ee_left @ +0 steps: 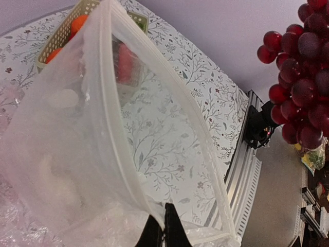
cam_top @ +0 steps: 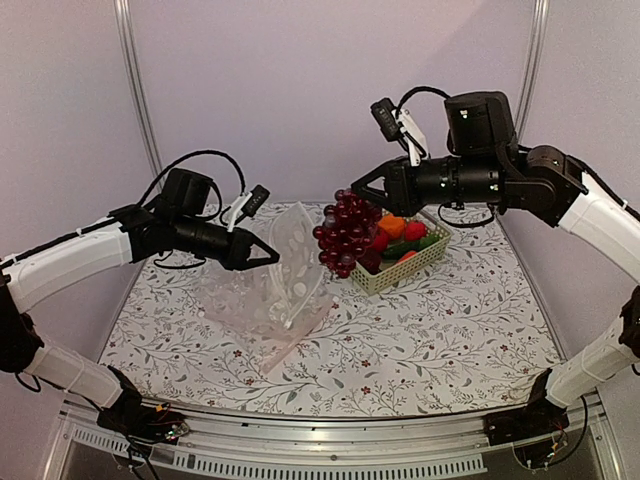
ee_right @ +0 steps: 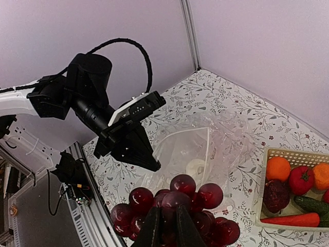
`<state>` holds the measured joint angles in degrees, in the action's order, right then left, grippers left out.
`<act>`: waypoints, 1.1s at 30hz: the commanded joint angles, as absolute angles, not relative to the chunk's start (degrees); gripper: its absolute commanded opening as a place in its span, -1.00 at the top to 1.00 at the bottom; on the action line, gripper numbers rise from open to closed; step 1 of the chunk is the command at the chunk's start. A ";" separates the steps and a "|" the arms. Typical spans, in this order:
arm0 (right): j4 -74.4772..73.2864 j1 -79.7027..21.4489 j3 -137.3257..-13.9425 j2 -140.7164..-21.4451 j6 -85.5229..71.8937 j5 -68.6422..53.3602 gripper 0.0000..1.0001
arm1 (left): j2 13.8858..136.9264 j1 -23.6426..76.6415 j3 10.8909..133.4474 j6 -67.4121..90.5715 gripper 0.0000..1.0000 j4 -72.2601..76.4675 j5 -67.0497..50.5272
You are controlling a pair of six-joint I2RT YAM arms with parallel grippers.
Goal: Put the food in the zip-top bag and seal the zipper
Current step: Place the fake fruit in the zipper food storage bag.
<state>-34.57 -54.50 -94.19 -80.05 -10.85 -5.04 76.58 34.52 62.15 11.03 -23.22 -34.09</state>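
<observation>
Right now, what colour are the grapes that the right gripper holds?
Dark reddish purple; the grapes show best in the left wrist view.

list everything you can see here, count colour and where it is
zip-top bag: one, clear with white dots, held up open, left of centre
grapes: one bunch, dark purple-red, hanging beside the bag's mouth
basket: one, pale, on the table's far right
orange fruits: two, orange, in the basket
red fruits: two, red, in the basket
dark round vegetable: one, dark red, in the basket
cucumber: one, green, in the basket
carrot: one, orange-red, in the basket
crumpled plastic: one, clear, by the bag's base
table: one, white leafy print
left claw: black, shut on the bag's edge
right claw: black, shut on the grapes' top
</observation>
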 commanded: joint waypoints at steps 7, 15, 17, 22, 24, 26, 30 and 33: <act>-28.08 -57.24 -97.93 -86.10 -11.25 -7.90 0.79 | 77.02 35.59 62.23 9.85 1.00 -23.72 -36.47; -23.05 -58.13 -98.41 -90.63 -13.78 -11.60 0.79 | 77.52 35.60 62.49 9.78 1.00 -23.73 -38.50; -22.11 -58.17 -98.35 -91.68 -14.50 -11.73 0.79 | 77.56 35.60 62.49 9.76 1.00 -23.59 -39.39; -22.59 -58.11 -98.14 -94.27 -14.88 -8.97 0.80 | 77.03 35.60 62.32 9.85 1.00 -23.05 -40.19; -23.09 -58.14 -97.52 -94.77 -14.85 -7.78 0.80 | 76.75 35.60 62.16 9.86 1.00 -22.90 -40.17; -24.32 -58.17 -96.77 -95.24 -14.94 -5.65 0.80 | 76.46 35.60 62.09 9.86 1.00 -22.80 -39.99; -27.93 -58.15 -96.30 -95.96 -15.01 -2.04 0.81 | 76.03 35.60 61.88 10.23 1.00 -22.18 -39.92; -29.63 -58.18 -95.70 -96.18 -15.26 -1.33 0.81 | 75.70 35.51 61.62 10.46 1.00 -21.90 -39.20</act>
